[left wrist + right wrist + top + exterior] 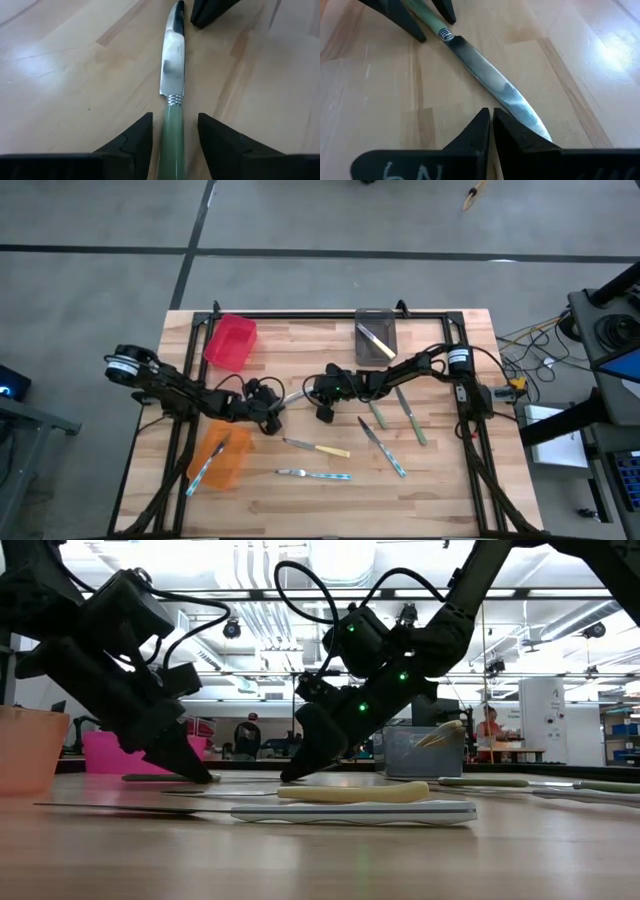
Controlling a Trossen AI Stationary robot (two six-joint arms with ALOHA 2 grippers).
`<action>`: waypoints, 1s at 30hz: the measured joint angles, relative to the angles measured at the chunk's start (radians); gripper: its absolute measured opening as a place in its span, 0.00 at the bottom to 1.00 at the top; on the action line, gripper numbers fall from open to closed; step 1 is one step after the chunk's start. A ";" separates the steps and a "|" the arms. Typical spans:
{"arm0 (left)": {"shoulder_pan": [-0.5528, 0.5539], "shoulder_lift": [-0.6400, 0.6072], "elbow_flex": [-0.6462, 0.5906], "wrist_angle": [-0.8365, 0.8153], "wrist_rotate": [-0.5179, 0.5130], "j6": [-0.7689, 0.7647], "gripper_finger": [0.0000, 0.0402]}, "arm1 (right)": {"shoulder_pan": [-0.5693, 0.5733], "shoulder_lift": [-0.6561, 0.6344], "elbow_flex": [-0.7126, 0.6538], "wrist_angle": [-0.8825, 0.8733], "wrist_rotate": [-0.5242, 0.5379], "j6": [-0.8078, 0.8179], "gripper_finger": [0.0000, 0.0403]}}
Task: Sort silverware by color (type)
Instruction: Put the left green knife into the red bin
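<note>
A green-handled knife (pixel 172 90) lies flat on the table between my two grippers, also seen from above (pixel 293 395). My left gripper (pixel 175 135) is open and low over the table. Its fingers stand on either side of the green handle (pixel 172 130), with a narrow gap on each side. The blade points away from it toward my right gripper (pixel 493 117), which is shut, its tips down at the table by the blade's tip. In the low view, both grippers (pixel 200 776) (pixel 290 776) slant down to the wood. My right gripper's shut fingers (pixel 520 137) come slanting down from the table's right side, next to the blade's tip (pixel 530 117). One finger hides the very end of the blade. I cannot tell whether it touches the blade.
A red bin (pixel 231 341) stands far left, and an orange bin (pixel 222 455) near left holds a blue-handled knife. A grey bin (pixel 376 335) at the back holds a yellow one. Loose knives lie near and right: yellow (pixel 320 448), light-blue (pixel 318 474) (pixel 385 448), green (pixel 376 415) (pixel 412 420).
</note>
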 joint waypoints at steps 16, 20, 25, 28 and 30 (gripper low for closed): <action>-0.001 0.031 0.012 0.011 -0.053 -0.060 0.07 | 0.000 -0.008 0.000 -0.008 0.001 0.001 0.04; -0.009 0.025 0.028 0.005 -0.070 -0.089 0.07 | 0.000 -0.041 -0.002 -0.027 0.003 0.013 0.04; -0.022 0.010 0.054 -0.011 -0.079 -0.092 0.07 | 0.001 -0.121 -0.002 -0.076 0.003 0.025 0.04; -0.023 -0.009 0.069 -0.012 -0.080 -0.092 0.07 | 0.006 -0.181 -0.002 -0.132 0.003 0.026 0.04; -0.023 -0.026 0.072 -0.016 -0.083 -0.092 0.06 | 0.010 -0.229 -0.002 -0.167 0.003 0.023 0.04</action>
